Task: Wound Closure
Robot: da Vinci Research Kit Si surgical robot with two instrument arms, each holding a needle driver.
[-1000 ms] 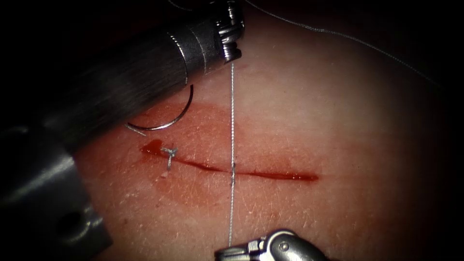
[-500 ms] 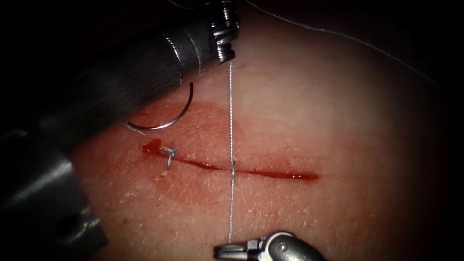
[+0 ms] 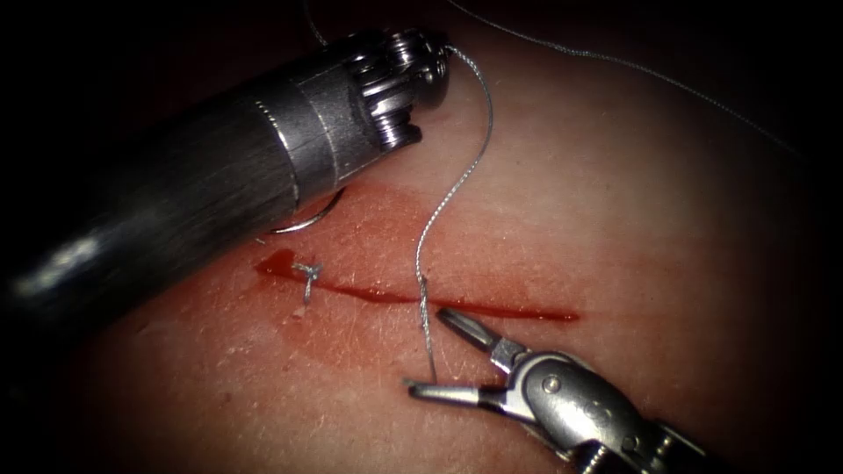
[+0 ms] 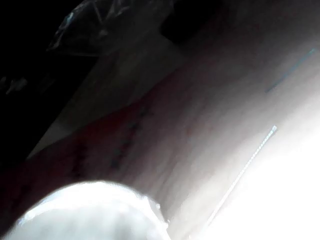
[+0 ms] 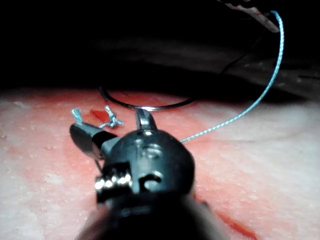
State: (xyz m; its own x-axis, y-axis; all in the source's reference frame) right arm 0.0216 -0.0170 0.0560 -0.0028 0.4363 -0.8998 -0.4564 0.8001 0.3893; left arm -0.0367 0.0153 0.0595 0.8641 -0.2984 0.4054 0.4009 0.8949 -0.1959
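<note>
The cut runs across the tissue, with a tied knot near its left end. My left tool hovers above the far side and is shut on the thread, which curves slackly down to a stitch at mid-cut. My right tool sits just in front of the cut with its jaws open and holding nothing. The short thread tail lies between those jaws. The curved needle lies free on the tissue beyond the cut's left end, half hidden by the left shaft. It also shows as an arc ahead of the right tool.
Red fluid pools at the cut's left end and stains the tissue around it. A long strand of thread trails across the far right of the tissue. The left shaft covers the far left.
The right tool opened, let go of the thread and moved up toward the cut. The thread, taut before, now hangs slack. The left tool shifted lower, covering more of the needle.
</note>
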